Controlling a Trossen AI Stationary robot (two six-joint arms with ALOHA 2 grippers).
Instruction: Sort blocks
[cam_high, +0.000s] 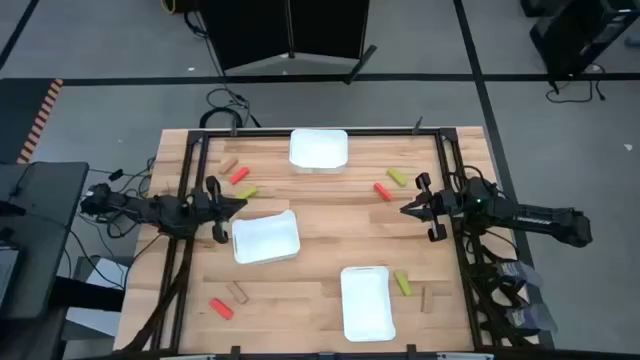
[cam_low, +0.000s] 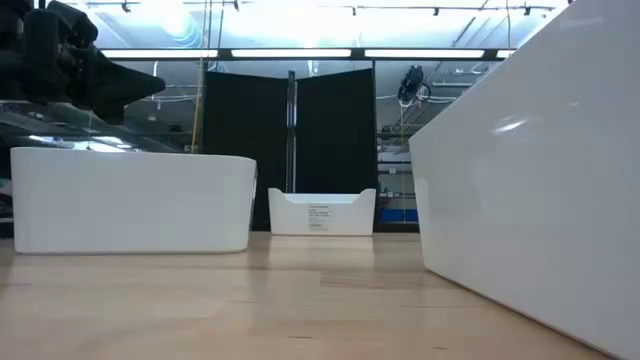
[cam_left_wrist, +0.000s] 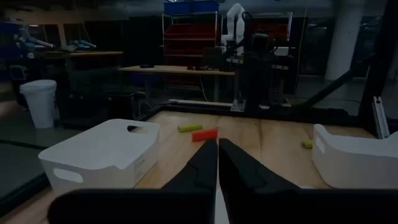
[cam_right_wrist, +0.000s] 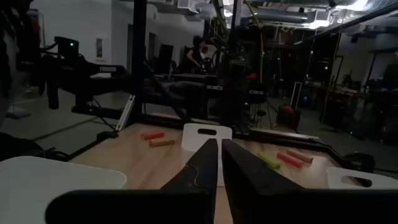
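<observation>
A big white rectangular plastic tray (cam_low: 530, 190) fills the low view's right. In the high view, small red (cam_high: 240, 175), yellow-green (cam_high: 402, 283) and tan wooden blocks (cam_high: 237, 292) lie scattered around three trays, none inside. The left gripper (cam_high: 238, 205) at mid-left and the right gripper (cam_high: 405, 209) at mid-right hover with fingers pressed together, holding nothing. Sorting looks unstarted; next, a gripper must spread and descend over a block.

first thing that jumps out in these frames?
Three white trays stand empty on the wooden table, one at the far edge, one at centre-left, one near the front. The blocks lie scattered around them in small clusters, for instance a red block near the far-left corner. The left gripper and right gripper hover at either side, pointing inward, fingers shut and empty.
</observation>
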